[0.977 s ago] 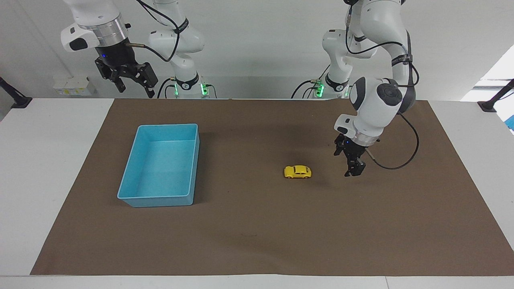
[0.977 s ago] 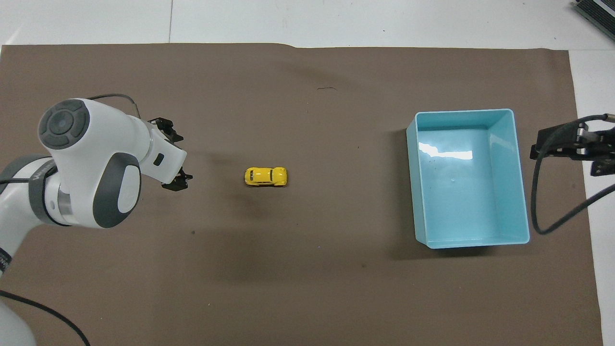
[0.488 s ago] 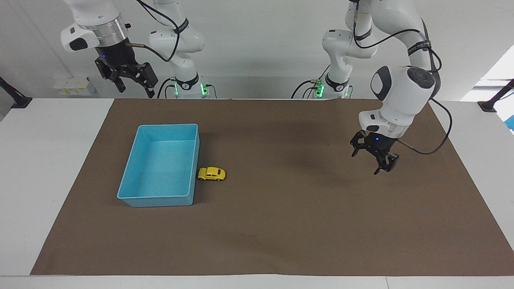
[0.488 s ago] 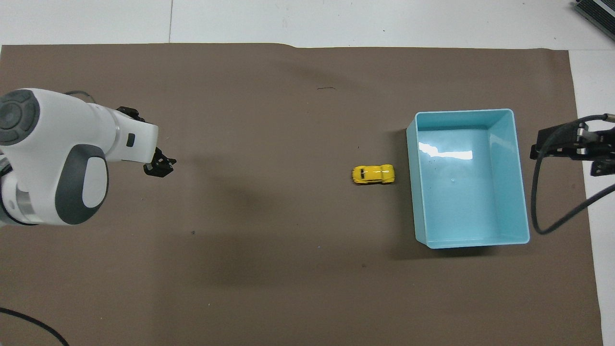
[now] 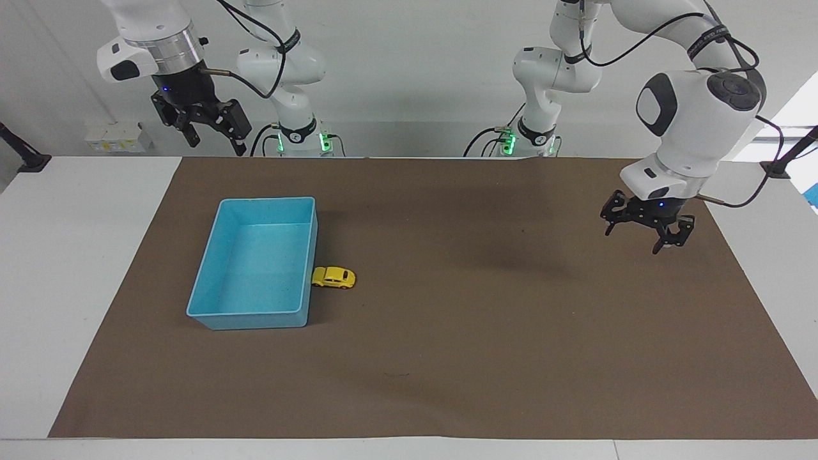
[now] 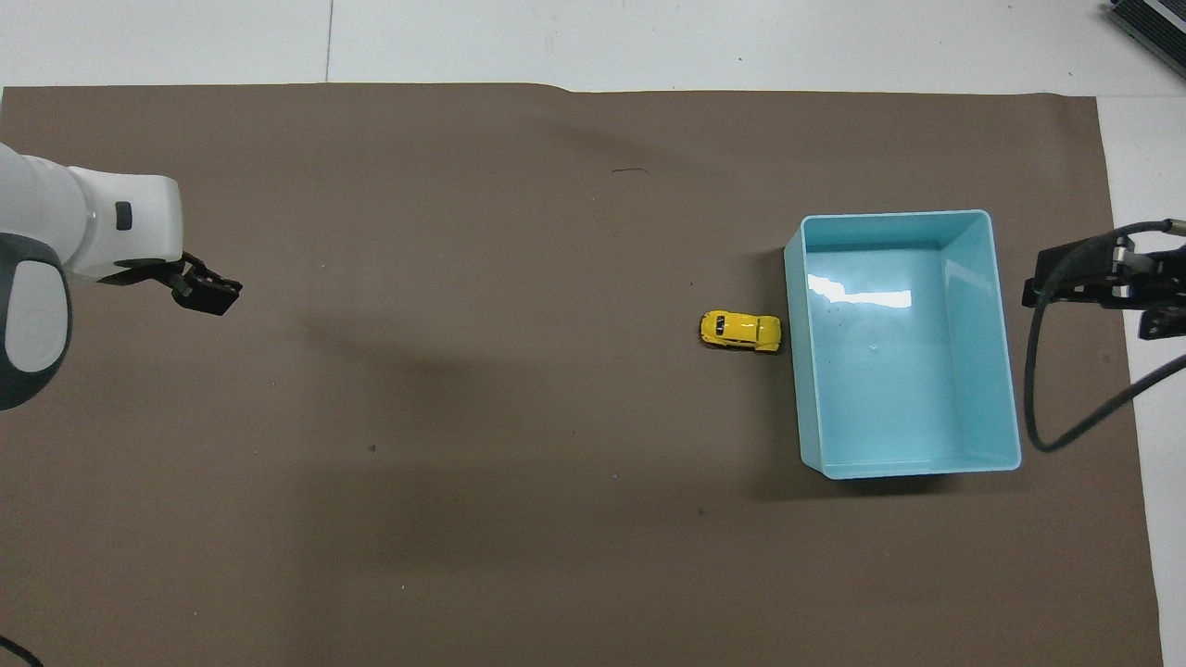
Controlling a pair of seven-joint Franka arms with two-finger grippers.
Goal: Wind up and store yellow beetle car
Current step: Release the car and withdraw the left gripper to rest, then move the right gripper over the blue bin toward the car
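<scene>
A white table (image 5: 77, 255) carries a large brown paper sheet (image 5: 447, 358) that covers most of its top, leaving white strips at the edges. Seen from overhead, with 12 o'clock pointing away from the robots, a blue tray (image 6: 1008, 343) stands on the sheet at about 3 o'clock from the sheet's middle. A yellow toy car (image 6: 740, 331) stands on its wheels at the tray's 9 o'clock, its nose right at the tray's wall. A small dark scuff (image 6: 630, 170) marks the sheet near 12 o'clock.
</scene>
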